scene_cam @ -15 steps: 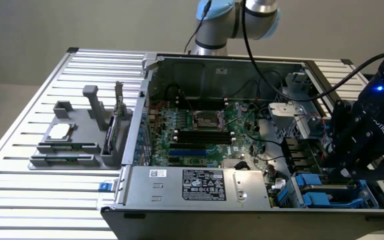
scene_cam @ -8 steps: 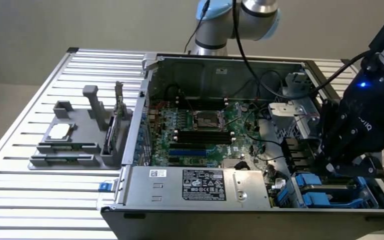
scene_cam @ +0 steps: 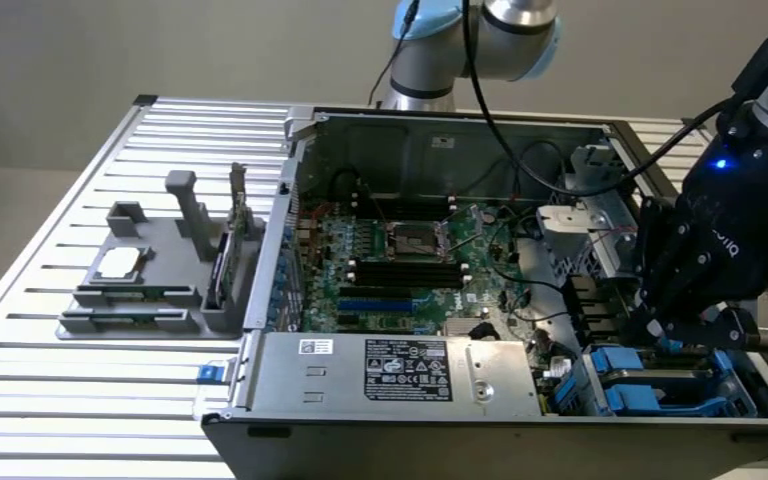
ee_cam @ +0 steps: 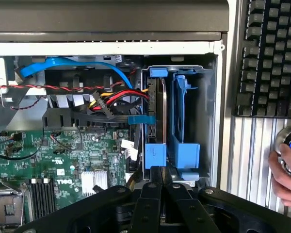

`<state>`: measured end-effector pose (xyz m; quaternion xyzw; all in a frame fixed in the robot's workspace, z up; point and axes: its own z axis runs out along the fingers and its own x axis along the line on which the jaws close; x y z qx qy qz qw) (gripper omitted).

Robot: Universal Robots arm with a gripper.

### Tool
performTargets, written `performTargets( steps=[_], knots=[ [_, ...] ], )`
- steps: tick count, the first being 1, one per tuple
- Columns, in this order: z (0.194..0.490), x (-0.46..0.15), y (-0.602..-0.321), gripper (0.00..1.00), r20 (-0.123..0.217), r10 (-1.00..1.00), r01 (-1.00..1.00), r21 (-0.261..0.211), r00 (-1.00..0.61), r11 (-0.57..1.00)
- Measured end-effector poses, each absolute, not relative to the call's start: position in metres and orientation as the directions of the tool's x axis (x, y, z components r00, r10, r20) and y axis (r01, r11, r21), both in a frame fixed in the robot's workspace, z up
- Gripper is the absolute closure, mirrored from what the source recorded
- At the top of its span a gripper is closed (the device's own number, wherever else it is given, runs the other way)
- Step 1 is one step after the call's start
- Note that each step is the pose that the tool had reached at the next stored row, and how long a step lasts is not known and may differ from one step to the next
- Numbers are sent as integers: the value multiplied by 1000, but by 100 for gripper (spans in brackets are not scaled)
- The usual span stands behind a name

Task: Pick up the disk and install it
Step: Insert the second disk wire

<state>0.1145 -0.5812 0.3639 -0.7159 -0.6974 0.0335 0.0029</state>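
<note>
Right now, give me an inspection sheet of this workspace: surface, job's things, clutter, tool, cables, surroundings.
Surface: ribbed metal table under an open computer case.
Job's things: disk on edge in its blue frame, seated in the drive bay; empty blue carrier beside it.
Clutter: grey parts stand holding a square chip.
Tool: tool at the bay's mouth, just clear of the disk.
Cables: red, yellow and black bundle and blue data cable run to the disk.
Surroundings: keyboard; a person's hand on a knob.
</note>
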Motion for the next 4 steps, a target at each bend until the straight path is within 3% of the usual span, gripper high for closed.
performTargets(
  steps=[4],
  knots=[
    [364, 115, -581, 89, -44, 999, 998, -51, 25, -27]
  ],
)
